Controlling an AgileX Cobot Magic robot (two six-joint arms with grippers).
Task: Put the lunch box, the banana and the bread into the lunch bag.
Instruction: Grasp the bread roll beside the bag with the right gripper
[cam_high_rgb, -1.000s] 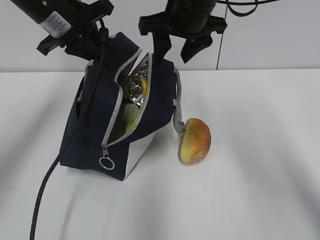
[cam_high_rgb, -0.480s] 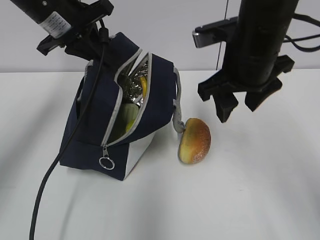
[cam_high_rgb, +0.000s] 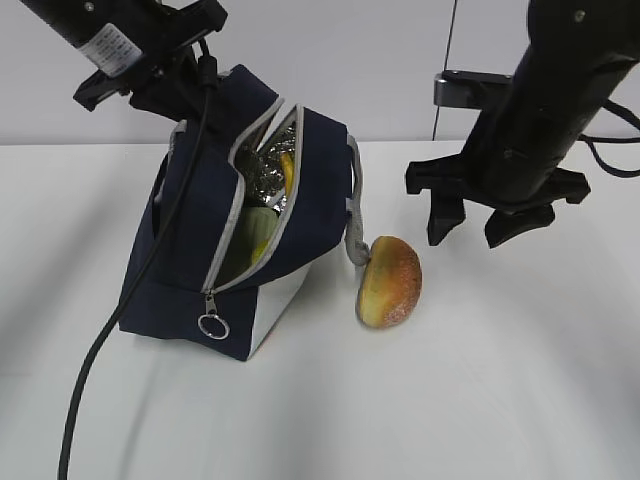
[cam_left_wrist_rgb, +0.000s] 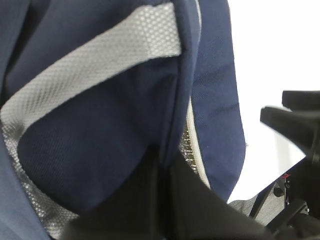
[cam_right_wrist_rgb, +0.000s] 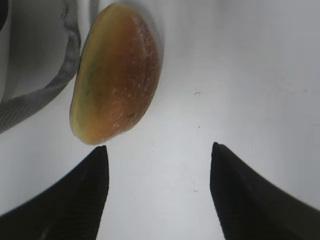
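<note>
Centre the open right end effector (cam_high_rgb: 478, 231) over the oval orange-brown bread (cam_high_rgb: 390, 282); closed left end effector (cam_high_rgb: 190, 85) grips the navy fabric lunch bag (cam_high_rgb: 200, 260).

My left gripper (cam_high_rgb: 190, 85) held the lunch bag (cam_high_rgb: 200, 250) up; my right gripper (cam_high_rgb: 480, 228) hung empty, jaws apart, beside the bread (cam_high_rgb: 390, 282).

1. The lunch bag (cam_high_rgb: 200, 250) is a boxy navy-blue fabric bag with a white lower panel, grey zipper with ring pull and grey webbing handles. It stands tilted, its zipper open, showing a silver lining.
2. The lunch box (cam_high_rgb: 255, 232), with its pale green lid, sits inside the lunch bag's opening.
3. The banana (cam_high_rgb: 287, 170), yellow, pokes up inside the lunch bag, above the lunch box.
4. The bread (cam_high_rgb: 390, 281), an oval orange-brown bun with a yellowish edge, lies just right of the lunch bag, touching its hanging handle.
</note>
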